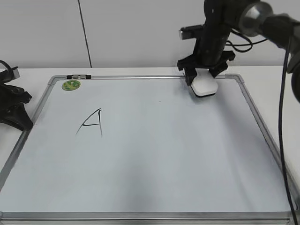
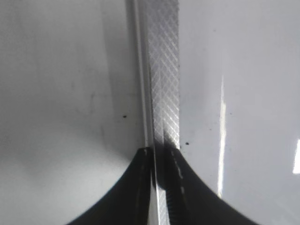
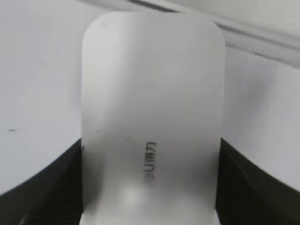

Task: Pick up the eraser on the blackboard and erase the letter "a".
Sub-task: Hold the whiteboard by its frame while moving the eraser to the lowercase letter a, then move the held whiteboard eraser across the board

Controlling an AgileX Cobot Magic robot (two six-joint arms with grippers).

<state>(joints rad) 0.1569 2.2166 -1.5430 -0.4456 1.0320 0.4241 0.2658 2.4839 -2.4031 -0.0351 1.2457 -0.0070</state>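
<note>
Lying nearest on the blackboard [image 1: 262,131], left of centre, is a big capital A [image 1: 92,123] w/ a green sticker [image 1: 71,85] beyond it near the far-left corner; no small "a" is showing. Sitting off the board's left edge, the left gripper [image 1: 11,110] is parked w/ its fingers [image 2: 140,197] pressed together over the frame rail. At the far-right corner the right gripper [image 1: 204,74] is clamping the eraser [image 1: 205,86] from both sides, right by the frame.

The blackboard [image 1: 154,164] — white, silver-framed — lies flat, filling the bench's near and middle; the eraser [image 1: 204,86], a white rounded block, sits at its far right corner; no small "a" discernible — only a capital.
</note>
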